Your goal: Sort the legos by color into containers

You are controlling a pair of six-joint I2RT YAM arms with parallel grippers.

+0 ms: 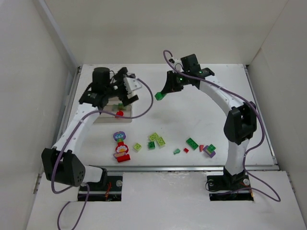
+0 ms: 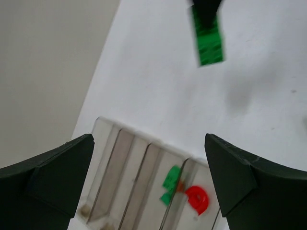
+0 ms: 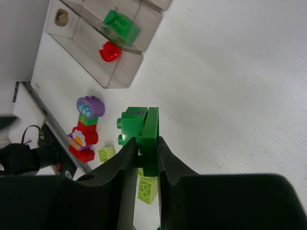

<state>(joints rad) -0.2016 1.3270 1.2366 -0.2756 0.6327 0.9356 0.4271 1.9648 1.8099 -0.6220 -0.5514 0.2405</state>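
Observation:
The clear tray of containers (image 1: 103,118) lies at the left. It holds a green brick (image 2: 170,182) and a red piece (image 2: 196,199) in neighbouring compartments. My left gripper (image 1: 125,98) hovers over the tray with its jaws wide apart and nothing between them (image 2: 148,184). My right gripper (image 1: 163,92) hangs above the middle of the table, shut on a dark green lego (image 3: 144,127). That lego also shows in the top view (image 1: 159,95) and the left wrist view (image 2: 207,40). The right wrist view shows the tray (image 3: 81,45) too.
Loose legos lie along the near edge: the flower-topped piece (image 1: 121,146), lime bricks (image 1: 153,137) (image 1: 137,146), green bricks (image 1: 192,143) (image 1: 151,144), a small red one (image 1: 186,150) and a purple one (image 1: 208,151). White walls enclose the table on three sides.

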